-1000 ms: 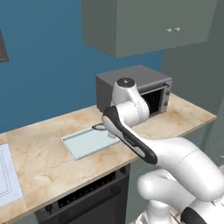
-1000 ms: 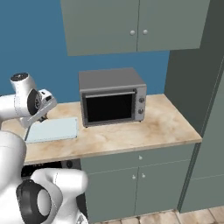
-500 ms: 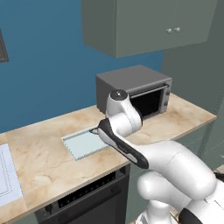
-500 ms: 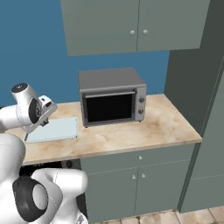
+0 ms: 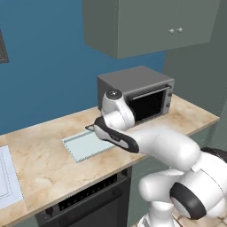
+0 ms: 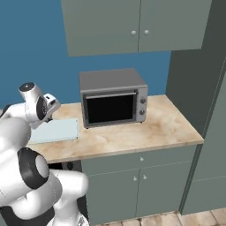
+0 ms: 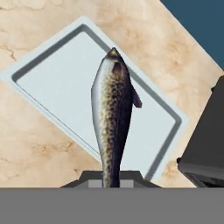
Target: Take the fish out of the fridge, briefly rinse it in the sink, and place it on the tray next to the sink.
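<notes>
The slender silver-grey fish with a dark speckled back is clamped between my 2 fingers at its tail end; my jaws are pressed tight on it, the gripper at the bottom of the hand view. The fish points away from my hand, nose toward the far side, 1 small fin showing on its right flank.

Below the fish lies the flat rectangular pale blue-grey tray with a thin raised rim. In the hand view the fish overlaps the tray's middle and its right long rim. I cannot tell whether the fish touches the tray surface or hangs above it.

In the left base view the tray lies on the beige marbled countertop, about midway between its front edge and the wall, and my hand is at the tray's right end. In the right base view the tray sits at the counter's left part, just left of the grey box-shaped microwave with a dark glass door.

The white flat drainboard part of the sink shows at the counter's far left edge, well apart from the tray. Grey-green wall cupboards with small round knobs hang above the microwave against the blue wall.
</notes>
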{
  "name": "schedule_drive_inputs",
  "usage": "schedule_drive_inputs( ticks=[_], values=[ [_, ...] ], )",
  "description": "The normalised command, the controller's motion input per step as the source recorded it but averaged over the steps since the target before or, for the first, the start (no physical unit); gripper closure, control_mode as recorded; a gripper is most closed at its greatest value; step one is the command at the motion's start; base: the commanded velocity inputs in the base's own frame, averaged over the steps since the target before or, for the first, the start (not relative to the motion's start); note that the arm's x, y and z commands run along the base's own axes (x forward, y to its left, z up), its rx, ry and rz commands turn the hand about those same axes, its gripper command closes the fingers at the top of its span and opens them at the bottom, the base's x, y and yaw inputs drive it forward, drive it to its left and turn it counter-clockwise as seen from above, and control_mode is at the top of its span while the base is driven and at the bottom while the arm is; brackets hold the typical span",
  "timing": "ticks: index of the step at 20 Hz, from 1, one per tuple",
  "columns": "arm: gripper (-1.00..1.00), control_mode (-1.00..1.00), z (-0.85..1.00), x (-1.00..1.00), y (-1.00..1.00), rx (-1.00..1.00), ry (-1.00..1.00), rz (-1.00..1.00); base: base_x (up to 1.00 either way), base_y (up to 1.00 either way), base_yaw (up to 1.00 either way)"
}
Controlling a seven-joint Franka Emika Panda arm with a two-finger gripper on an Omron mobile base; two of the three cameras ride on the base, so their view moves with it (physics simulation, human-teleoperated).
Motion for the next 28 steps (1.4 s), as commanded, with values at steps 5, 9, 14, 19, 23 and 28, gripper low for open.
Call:
schedule_drive_inputs(
  ticks=[5, 9, 14, 19, 23, 28],
  values=[
    [1.00, -1.00, -0.27, 0.32, 0.21, 0.01, 0.09, 0.00, 0.00, 0.00, 0.00],
    [1.00, -1.00, -0.51, 0.00, 0.01, 0.00, 0.07, 0.00, 0.00, 0.00, 0.00],
    [1.00, -1.00, -0.53, 0.00, 0.00, 0.00, 0.08, 0.00, 0.00, 0.00, 0.00],
    [1.00, -1.00, -0.38, 0.03, 0.00, 0.00, 0.03, 0.00, 0.00, 0.00, 0.00],
    [1.00, -1.00, -0.13, 0.21, 0.05, 0.00, 0.00, 0.00, 0.00, 0.00, 0.00],
    [1.00, -1.00, -0.09, 0.16, 0.00, 0.00, 0.00, 0.00, 0.00, 0.00, 0.00]
  ],
)
